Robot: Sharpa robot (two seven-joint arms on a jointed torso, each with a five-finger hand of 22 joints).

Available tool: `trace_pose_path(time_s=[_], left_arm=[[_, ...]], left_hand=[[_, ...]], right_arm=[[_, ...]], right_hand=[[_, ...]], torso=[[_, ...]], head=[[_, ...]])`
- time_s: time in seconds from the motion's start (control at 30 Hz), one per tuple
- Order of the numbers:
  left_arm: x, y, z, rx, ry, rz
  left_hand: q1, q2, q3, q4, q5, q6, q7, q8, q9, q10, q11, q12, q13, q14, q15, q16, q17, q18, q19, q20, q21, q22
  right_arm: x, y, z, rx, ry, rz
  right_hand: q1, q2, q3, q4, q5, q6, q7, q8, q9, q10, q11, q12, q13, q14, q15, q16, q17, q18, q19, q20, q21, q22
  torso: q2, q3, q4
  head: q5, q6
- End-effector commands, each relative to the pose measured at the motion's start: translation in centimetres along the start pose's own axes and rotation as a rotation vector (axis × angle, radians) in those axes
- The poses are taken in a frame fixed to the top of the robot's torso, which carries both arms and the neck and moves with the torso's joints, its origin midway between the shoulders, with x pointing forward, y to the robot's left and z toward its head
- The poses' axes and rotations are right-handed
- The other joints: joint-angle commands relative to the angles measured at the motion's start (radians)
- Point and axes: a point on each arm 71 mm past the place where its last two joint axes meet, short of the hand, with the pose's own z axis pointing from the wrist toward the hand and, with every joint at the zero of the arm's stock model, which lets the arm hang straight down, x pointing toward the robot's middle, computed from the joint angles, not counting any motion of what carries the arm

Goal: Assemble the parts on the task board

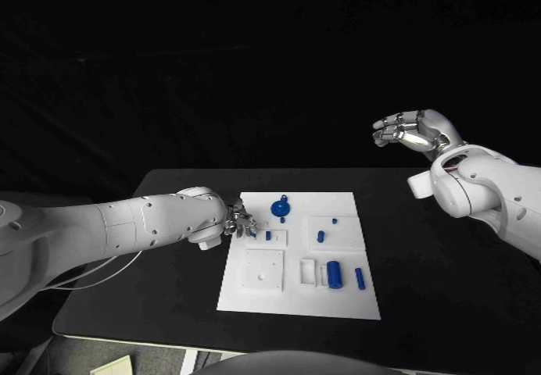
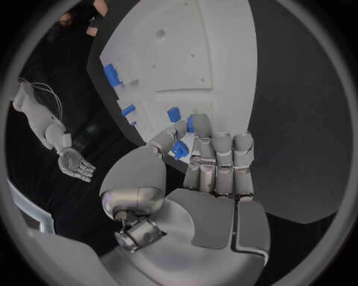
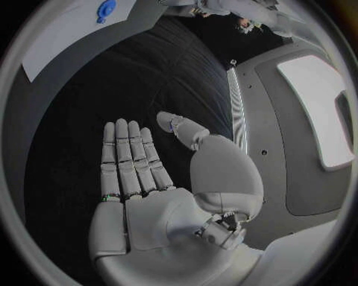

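The white task board (image 1: 352, 301) lies in the middle of the black table. On it are a round blue part (image 1: 281, 207), several small blue parts (image 1: 320, 234), a blue cylinder (image 1: 334, 273) and a thin blue pin (image 1: 360, 278). My left hand (image 1: 237, 225) hovers at the board's left edge, near the round part. In the left wrist view its fingers (image 2: 216, 161) are bent and close together, the thumb curls toward them, and a blue piece (image 2: 179, 149) shows between them; I cannot tell whether it is pinched. My right hand (image 1: 415, 129) is raised beyond the table's far right, open and holding nothing.
A square white plate (image 1: 263, 273) and a white bracket (image 1: 308, 271) sit on the board's near half. Black table (image 1: 439, 281) stretches to the right of the board. The board (image 3: 67, 30) and the round blue part (image 3: 106, 9) also appear in the right wrist view.
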Motion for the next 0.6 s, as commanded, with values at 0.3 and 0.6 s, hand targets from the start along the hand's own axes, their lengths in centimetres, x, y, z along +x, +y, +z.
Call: trace_pose_path(time_s=[0.3, 0.6], left_arm=[[0.41, -0.28, 0.21, 0.013, -0.005, 0.019], [0.83, -0.07, 0.39, 0.011, -0.001, 0.028]], left_hand=[[0.009, 0.0, 0.048, -0.016, 0.004, 0.026, -0.021, 0.038, 0.008, 0.043, -0.038, 0.006, 0.002, 0.051, -0.057, 0.005, 0.001, 0.005, 0.008, -0.159, 0.004, 0.002], [0.009, 0.0, 0.049, -0.016, 0.004, 0.026, -0.021, 0.038, 0.008, 0.043, -0.038, 0.006, 0.002, 0.052, -0.057, 0.005, 0.001, 0.005, 0.009, -0.159, 0.004, 0.002]], right_arm=[[0.19, 0.09, -0.05, -0.007, 0.017, 0.004], [0.18, 0.07, -0.07, -0.007, 0.017, 0.004]], right_hand=[[0.007, 0.005, -0.006, -0.002, 0.003, -0.006, 0.003, -0.002, -0.001, 0.005, -0.004, -0.006, -0.002, -0.004, 0.005, -0.006, -0.002, 0.013, -0.002, 0.005, -0.005, 0.002], [0.007, 0.005, -0.006, -0.002, 0.003, -0.006, 0.003, -0.002, -0.001, 0.005, -0.004, -0.006, -0.003, -0.005, 0.005, -0.006, -0.002, 0.013, -0.002, 0.005, -0.005, 0.002]], torso=[[0.0, 0.0005, 0.0001], [0.0, 0.0003, -0.0005]], head=[[-0.002, -0.002], [-0.003, -0.003]])
